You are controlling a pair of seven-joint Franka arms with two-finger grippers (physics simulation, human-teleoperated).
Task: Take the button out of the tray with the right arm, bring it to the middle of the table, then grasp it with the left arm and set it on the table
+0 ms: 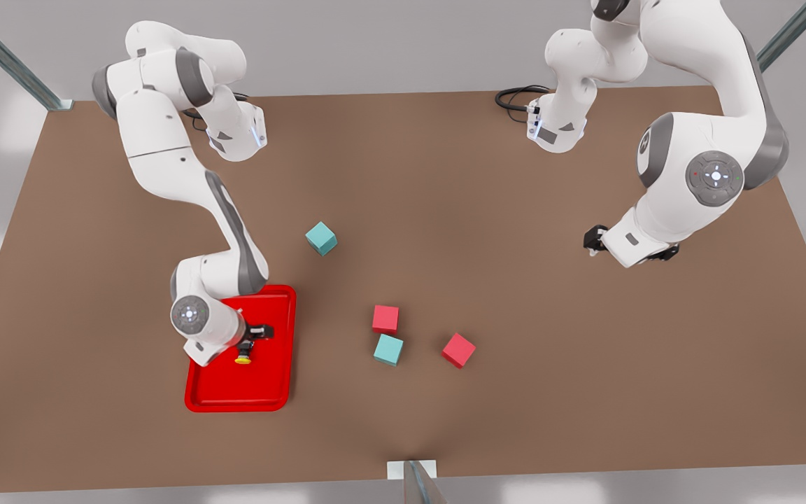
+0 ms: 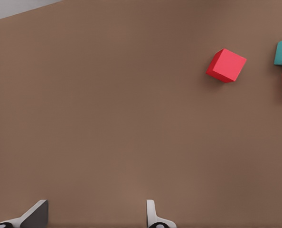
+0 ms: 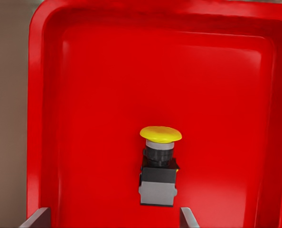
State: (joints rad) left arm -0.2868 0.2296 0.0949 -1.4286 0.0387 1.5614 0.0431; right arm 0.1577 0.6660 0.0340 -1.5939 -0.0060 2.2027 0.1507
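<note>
So the right gripper [image 1: 246, 348] is down over the tray [image 1: 270, 385], on the front view's left. Its jaws are spread wide with the button [image 1: 243, 359] sitting between them, not clamped. The button lies on its side on the tray floor, yellow cap pointing away from the wrist. The left gripper [image 1: 593, 241] hangs above bare worktop [image 1: 515, 315] over on the front view's right, jaws apart with nothing in them, just waiting. 2 red cubes [image 1: 385, 318] [image 1: 458, 350] and 2 teal cubes [image 1: 321, 238] [image 1: 388, 349] sit mid-worktop, well apart from the tray.
</note>
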